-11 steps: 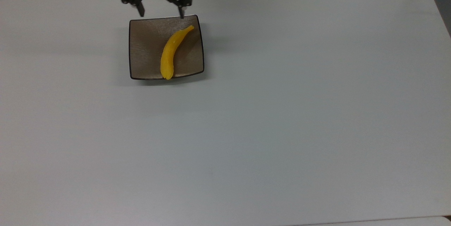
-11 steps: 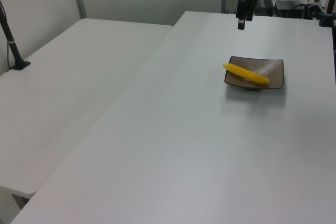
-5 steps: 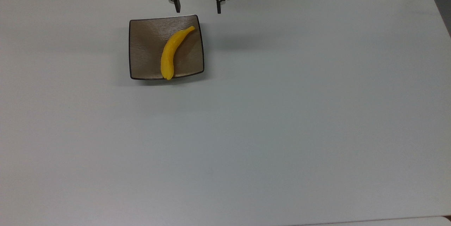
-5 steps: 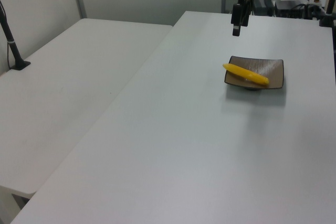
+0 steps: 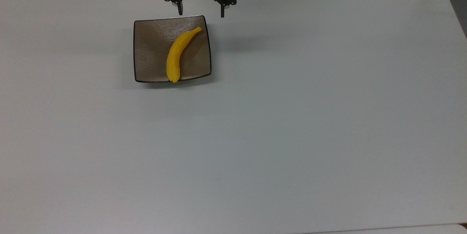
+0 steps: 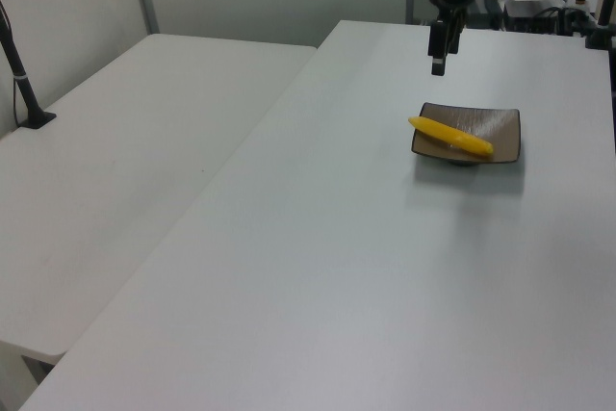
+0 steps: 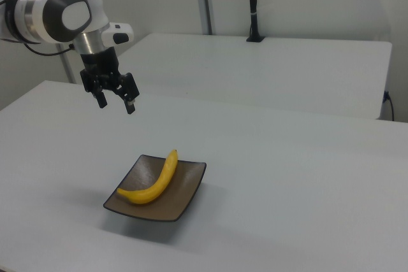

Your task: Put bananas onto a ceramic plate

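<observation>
On the white table (image 5: 292, 117), near its far edge in the top view, the banana is seen lying diagonally across the ceramic plate (image 5: 149, 49), so the placing is judged done, while the gripper (image 5: 200, 10) is held above the plate's far edge, empty, fingers apart.

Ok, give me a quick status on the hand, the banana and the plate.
Hand open, empty, raised clear of the plate. Banana lying on the ceramic plate, one end over its rim. Nothing in the way on the table.
</observation>
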{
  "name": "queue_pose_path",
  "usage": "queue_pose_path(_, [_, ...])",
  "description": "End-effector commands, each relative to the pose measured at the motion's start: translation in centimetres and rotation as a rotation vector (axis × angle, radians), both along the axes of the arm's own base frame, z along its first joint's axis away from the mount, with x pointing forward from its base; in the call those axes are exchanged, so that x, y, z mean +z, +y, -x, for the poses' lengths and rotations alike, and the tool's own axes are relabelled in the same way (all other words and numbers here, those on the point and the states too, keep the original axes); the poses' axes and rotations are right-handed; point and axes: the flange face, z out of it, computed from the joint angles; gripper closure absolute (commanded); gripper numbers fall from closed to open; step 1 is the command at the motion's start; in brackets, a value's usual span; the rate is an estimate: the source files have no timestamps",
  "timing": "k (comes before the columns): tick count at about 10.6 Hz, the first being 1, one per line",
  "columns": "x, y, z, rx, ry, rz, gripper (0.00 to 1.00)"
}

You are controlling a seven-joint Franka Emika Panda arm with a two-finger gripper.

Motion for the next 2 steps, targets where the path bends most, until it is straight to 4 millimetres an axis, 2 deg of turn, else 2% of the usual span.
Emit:
queue_pose_path(1, [0.71,-0.95,0.88,-0.001,-0.029,0.013,0.00])
queue_pose_path(2, [0.81,-1.04,0.89,0.002,-0.032,0.013,0.00])
